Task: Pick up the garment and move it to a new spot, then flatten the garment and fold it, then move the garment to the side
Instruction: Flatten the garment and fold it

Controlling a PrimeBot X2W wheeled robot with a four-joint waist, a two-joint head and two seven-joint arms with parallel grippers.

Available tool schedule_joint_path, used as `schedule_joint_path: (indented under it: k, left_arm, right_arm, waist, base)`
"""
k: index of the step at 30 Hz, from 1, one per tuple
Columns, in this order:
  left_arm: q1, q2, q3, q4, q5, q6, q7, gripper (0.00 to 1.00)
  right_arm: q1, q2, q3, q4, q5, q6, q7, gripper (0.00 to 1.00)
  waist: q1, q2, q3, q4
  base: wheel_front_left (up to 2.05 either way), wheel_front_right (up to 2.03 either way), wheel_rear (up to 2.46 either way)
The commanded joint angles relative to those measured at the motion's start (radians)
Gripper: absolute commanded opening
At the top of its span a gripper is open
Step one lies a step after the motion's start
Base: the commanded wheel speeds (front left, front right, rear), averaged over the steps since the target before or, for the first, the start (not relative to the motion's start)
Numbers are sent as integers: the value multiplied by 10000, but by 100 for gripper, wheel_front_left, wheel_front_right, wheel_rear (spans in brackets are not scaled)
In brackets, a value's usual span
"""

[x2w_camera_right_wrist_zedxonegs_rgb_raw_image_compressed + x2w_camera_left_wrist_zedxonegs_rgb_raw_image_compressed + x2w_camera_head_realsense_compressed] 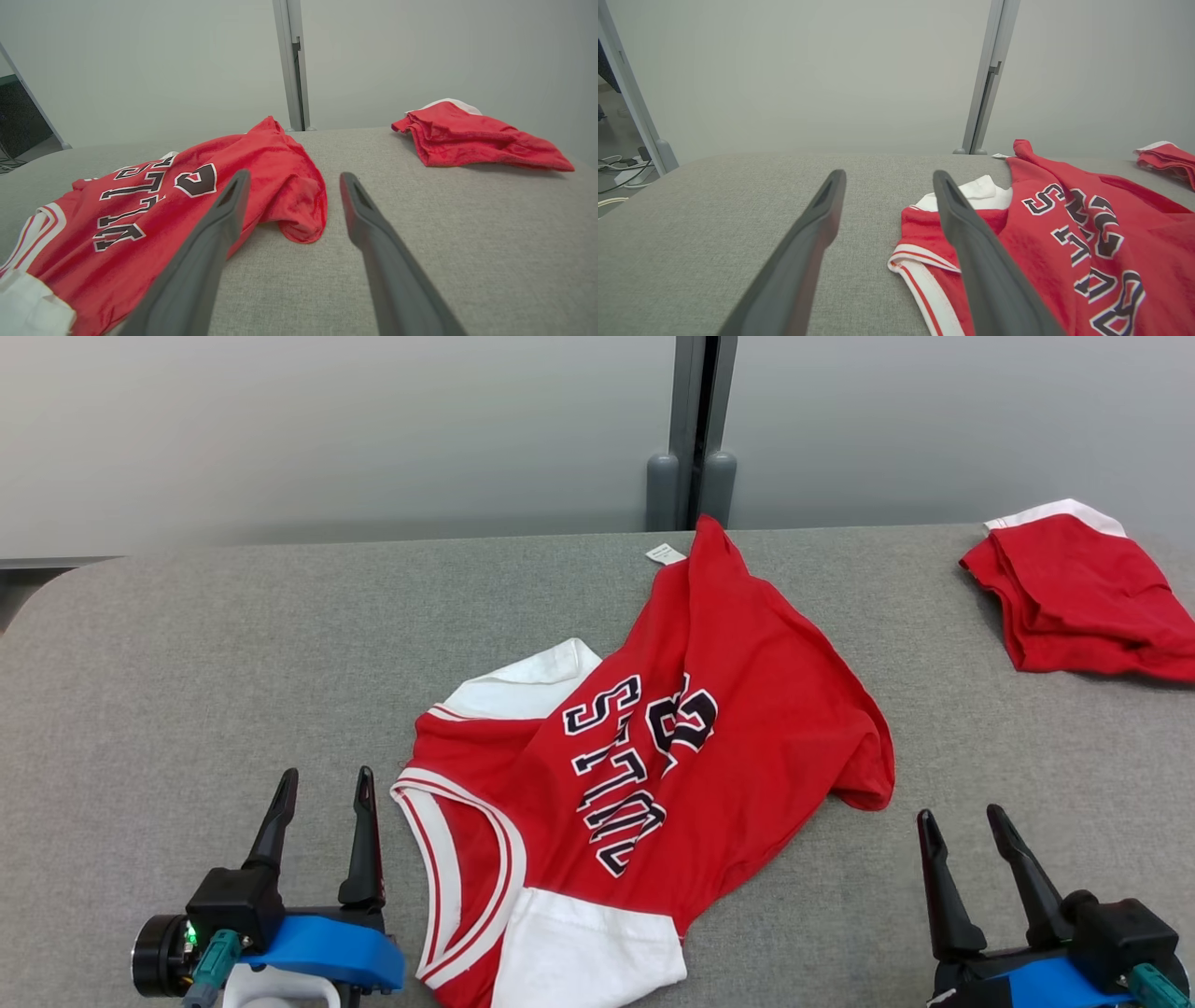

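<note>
A red garment with white sleeves and dark lettering lies crumpled across the middle of the grey table, its collar toward me. The left wrist view has the garment on its right, the right wrist view has the garment on its left. My left gripper rests open near the table's front, just left of the collar, empty. At the front right my right gripper stands open and empty, a little right of the garment's bunched hem.
A second red piece of clothing, folded, lies at the table's back right corner, also seen as a folded red pile. A grey post rises behind the table against a pale wall. Bare table stretches to the left of the garment.
</note>
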Motion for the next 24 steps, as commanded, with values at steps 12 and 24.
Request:
schedule_joint_path:
  k: [12,24]
  left_arm:
    - [-372,3,-38,240,223,-76,-43,100]
    - [-1997,381,-415,1993,369,-200,-43,100]
  right_arm:
    - [-10,259,190,-274,-265,5,182,100]
    - [-488,286,535,-51,-223,5,118,100]
  waist:
    - [1,-1,139,-48]
    - [1,-1,707,-421]
  base:
    - [0,0,0]
    - [0,0,0]
